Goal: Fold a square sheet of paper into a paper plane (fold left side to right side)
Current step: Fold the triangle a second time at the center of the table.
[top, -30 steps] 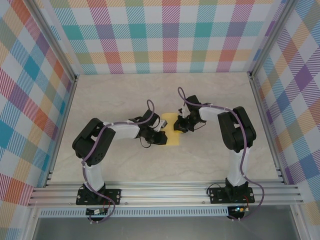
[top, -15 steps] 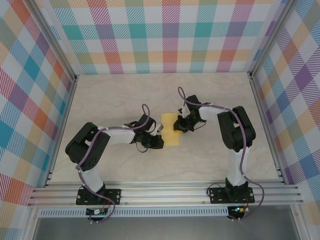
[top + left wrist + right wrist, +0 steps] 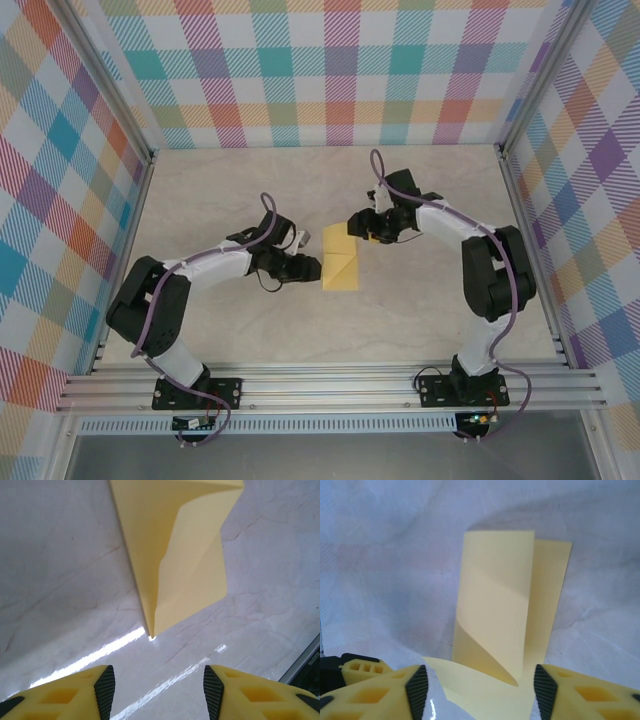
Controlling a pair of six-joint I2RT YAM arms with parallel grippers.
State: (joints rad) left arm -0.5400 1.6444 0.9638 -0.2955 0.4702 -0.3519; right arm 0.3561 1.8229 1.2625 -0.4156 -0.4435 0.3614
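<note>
Flanking one folded sheet [image 3: 340,270], two grippers [image 3: 317,268] [image 3: 360,230] gape.

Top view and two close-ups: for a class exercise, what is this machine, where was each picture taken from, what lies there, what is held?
Two robot arms are bolted at the near edge of a table. The wide picture looks down from above and behind them; each close-up comes from a camera on one wrist, its yellow fingers at the bottom. A folded yellow sheet of paper lies on the table. The left gripper is open, just short of it. The right gripper is open, raised above the paper with nothing between its fingers. Nothing is held.
</note>
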